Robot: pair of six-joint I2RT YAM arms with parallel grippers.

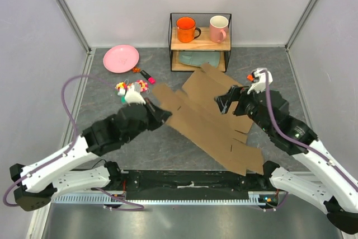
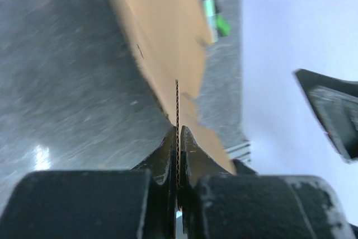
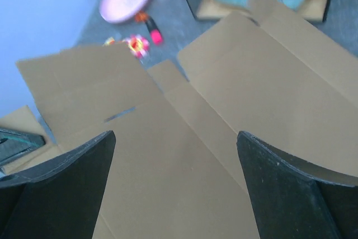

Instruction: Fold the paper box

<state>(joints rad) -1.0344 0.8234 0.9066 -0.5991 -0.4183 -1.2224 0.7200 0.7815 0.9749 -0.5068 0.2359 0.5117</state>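
Wrist view alone shows left claw (image 2: 178,134) clamped on the paper box (image 2: 168,32) edge; right claw (image 3: 174,141) gapes empty

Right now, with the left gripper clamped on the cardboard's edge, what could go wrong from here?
The left gripper pinches only a thin edge of the paper box; the flap might slip out or tear. The sheet's far flap lies right by the shelf, so swinging it could catch there. The marker lies close to the gripped corner and might get swept away.
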